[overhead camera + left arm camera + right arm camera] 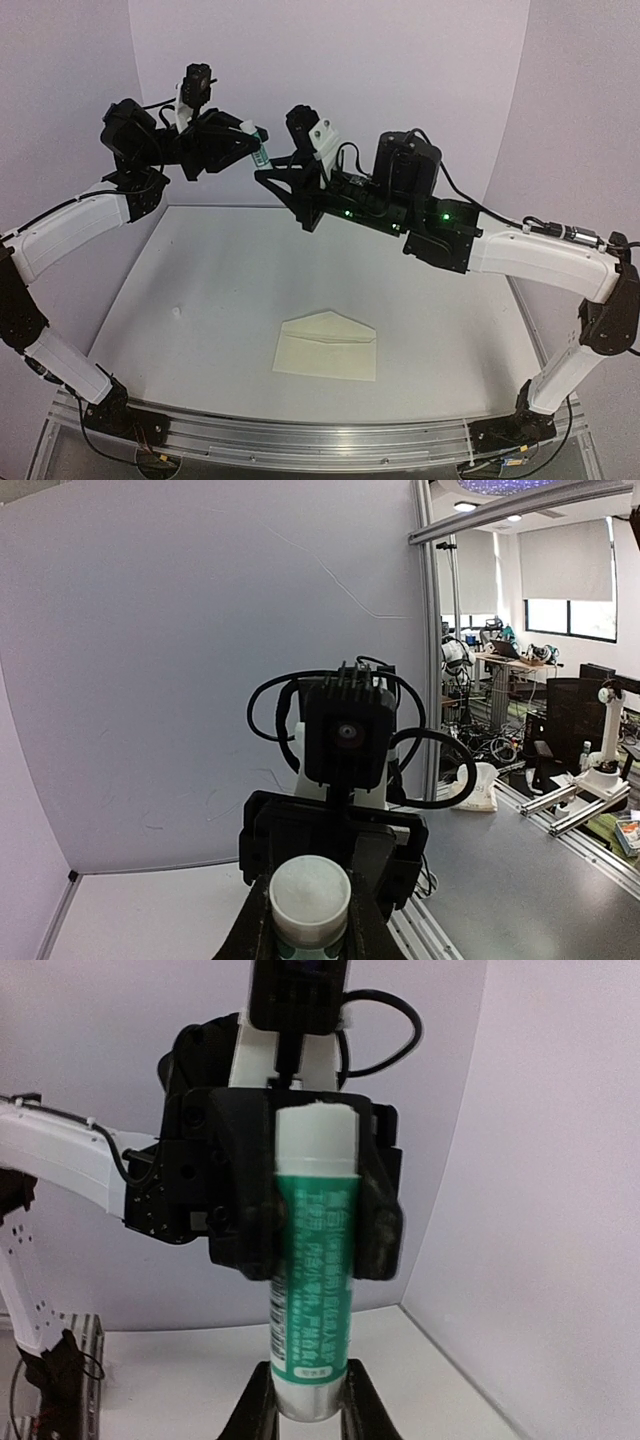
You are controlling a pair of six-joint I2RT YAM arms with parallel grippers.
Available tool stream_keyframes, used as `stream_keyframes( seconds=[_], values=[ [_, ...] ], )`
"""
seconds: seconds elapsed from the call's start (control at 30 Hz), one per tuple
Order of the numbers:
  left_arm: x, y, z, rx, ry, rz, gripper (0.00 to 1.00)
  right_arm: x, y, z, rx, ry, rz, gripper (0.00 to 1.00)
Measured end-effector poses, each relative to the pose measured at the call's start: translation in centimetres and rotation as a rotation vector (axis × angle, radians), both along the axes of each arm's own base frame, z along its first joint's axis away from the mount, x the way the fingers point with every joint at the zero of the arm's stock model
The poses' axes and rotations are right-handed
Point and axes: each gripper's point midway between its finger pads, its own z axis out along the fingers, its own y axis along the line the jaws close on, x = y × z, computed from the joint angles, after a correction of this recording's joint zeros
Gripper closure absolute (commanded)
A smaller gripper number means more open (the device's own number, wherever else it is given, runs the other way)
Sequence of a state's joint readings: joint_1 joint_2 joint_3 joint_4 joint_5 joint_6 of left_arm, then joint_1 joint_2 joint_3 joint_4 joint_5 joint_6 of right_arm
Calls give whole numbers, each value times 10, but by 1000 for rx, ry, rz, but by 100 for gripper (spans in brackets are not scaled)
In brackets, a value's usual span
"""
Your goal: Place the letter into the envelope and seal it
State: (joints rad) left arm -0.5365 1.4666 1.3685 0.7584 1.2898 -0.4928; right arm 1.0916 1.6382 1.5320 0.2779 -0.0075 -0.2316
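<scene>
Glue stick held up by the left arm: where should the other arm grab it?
Probably the bare end of the glue stick opposite its white cap, approached from the side, across its length. The left gripper wraps the green middle, leaving only the two ends free; the right gripper flanks that end.

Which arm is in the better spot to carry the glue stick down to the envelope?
Probably left: the left end effector clamps the glue stick around its green middle; the right end effector only pinches its bottom end.
</scene>
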Motion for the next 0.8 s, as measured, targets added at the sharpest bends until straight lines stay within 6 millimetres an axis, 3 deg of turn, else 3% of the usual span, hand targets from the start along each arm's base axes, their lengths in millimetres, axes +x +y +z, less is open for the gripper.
stream_keyframes(
  seconds=[0.23,0.47,0.8],
  values=[
    [-5,1,-4,14,-24,-26,100,-4,1,-4,-14,10,64,100],
    [-23,-2,-7,19,-75,-95,100,-21,-11,-7,-11,139,380,100],
    [-36,-2,-1,-18,-147,-124,100,-36,-19,4,-20,287,616,100]
  ],
)
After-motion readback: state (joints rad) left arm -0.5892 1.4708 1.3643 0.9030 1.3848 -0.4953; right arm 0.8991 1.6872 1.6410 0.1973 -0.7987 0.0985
